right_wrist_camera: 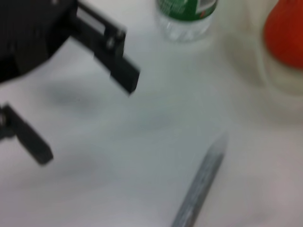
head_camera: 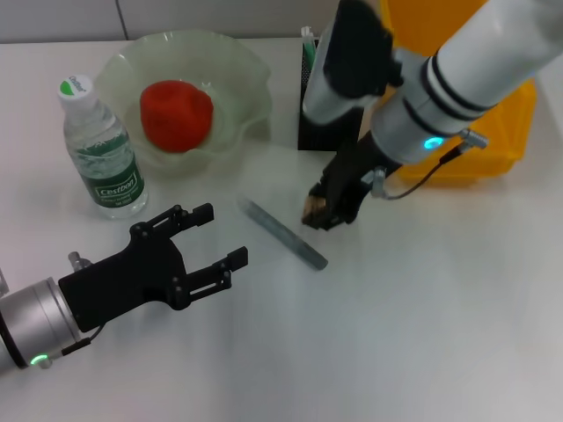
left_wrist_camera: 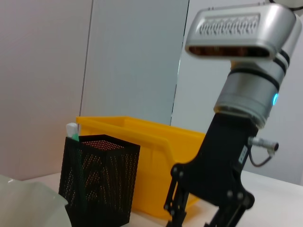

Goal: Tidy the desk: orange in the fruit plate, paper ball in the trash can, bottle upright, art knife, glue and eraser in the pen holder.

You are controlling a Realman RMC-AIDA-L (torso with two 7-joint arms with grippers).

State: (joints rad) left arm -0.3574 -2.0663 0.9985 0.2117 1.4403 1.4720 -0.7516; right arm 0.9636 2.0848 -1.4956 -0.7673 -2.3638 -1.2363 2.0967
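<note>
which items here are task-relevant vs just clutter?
Job items:
- orange in fruit plate
- bottle, upright
- art knife, flat on the desk
- pen holder
- small item in right tool; cannot tell what it is
- yellow bin, likely the trash can

Lying about:
- nothing else visible; left tool hovers open

Light: bright, even, from overhead
Shadows: soft grey beneath the black left gripper (head_camera: 204, 248)
Glare: faint sheen on the white desk surface (head_camera: 422, 334)
Blur: right wrist view smeared; grey slender art knife (right_wrist_camera: 199, 187) soft
</note>
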